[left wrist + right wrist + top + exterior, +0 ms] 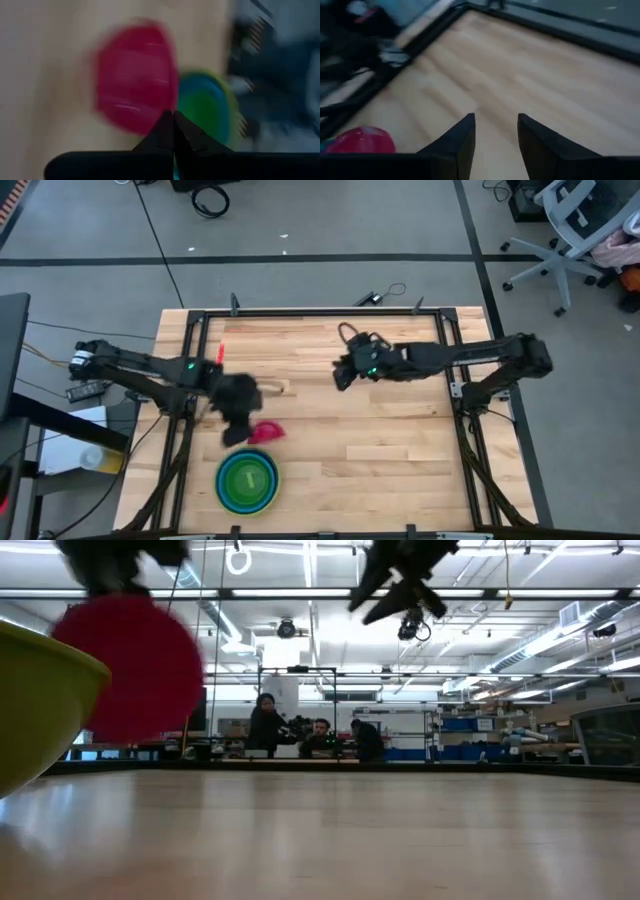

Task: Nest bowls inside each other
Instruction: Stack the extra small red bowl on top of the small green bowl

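Observation:
A magenta-pink bowl hangs in the air over the table's near left part, with my left gripper shut on it. Just nearer the table's front edge stands a nested stack: a yellow-green bowl on the wood, a blue bowl in it, and a bright green bowl innermost. My right gripper hovers open above the middle of the table, with nothing between its fingers. My left gripper pinches the pink bowl's rim between its two shut fingers, coming at it from above and slanting down. The bowl is lifted clear of the table and hangs tipped on edge below the fingers.
A black frame runs around the wooden table. Bare wood spreads over the middle, right and far parts. People sit at desks far behind the table.

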Tool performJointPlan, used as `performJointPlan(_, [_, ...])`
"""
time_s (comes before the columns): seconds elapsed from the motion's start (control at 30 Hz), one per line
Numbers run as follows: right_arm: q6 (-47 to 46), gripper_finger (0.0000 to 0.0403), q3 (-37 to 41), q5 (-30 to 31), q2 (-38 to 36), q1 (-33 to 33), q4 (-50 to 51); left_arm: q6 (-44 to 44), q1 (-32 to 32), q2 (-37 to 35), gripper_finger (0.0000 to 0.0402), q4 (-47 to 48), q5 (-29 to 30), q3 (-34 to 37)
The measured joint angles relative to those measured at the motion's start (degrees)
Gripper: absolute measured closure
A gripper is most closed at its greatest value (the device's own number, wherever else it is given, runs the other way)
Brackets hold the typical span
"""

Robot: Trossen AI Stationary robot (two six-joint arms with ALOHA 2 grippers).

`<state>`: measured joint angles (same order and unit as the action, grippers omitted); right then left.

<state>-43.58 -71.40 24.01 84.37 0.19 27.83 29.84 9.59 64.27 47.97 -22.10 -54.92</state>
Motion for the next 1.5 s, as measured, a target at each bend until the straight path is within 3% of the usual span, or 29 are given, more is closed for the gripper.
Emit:
performJointPlan(0.1, [0.1, 0.0252, 0.0, 2.2, -2.4, -1.2, 5.7, 2.1, 7.4, -0.8, 0.0401, 1.5, 1.2, -0.1])
performJointPlan(0.23, [-0.5, 0.0252, 0.0, 3.6, -3.5, -2.1, 9.3, 3.0, 12.2, 0.1, 0.0401, 4.4, 12.7, -0.1])
performJointPlan(0.33, [-1.2, 0.0252, 0.0, 3.3, -3.0, -2.5, 8.7, 5.7, 11.0, 0.3, 0.04, 6.2, 21.9, -0.1])
performJointPlan(0.43, [-1.2, 0.0252, 0.0, 1.3, -1.3, -2.6, 7.4, 7.8, 8.3, 0.2, 0.0392, 8.5, 27.5, -0.1])
performJointPlan(0.8, [-4.5, 0.0249, 0.0, -15.8, 12.3, -1.2, -7.3, 12.7, -2.7, 0.1, 0.033, 15.2, 34.5, -0.1])
performJointPlan(1.0, [-9.6, 0.025, 0.0, -16.0, 13.8, 0.1, -12.1, 4.5, -17.0, 0.6, 0.0307, 11.9, 35.6, 0.4])
performJointPlan(1.13, [-9.8, 0.025, 0.0, -14.5, 11.5, 0.2, -9.5, -2.9, -28.3, 0.9, 0.0316, 0.4, 34.3, 5.1])
performJointPlan(1.23, [-9.9, 0.0251, 0.0, -12.1, 9.0, 0.2, -5.7, -5.3, -34.9, 2.6, 0.0331, -10.2, 28.5, 9.5])
performJointPlan(1.5, [-10.9, 0.0251, 0.0, -8.8, 5.9, 0.2, 3.5, -8.2, -37.3, 11.4, 0.037, -24.3, 23.0, 13.2])
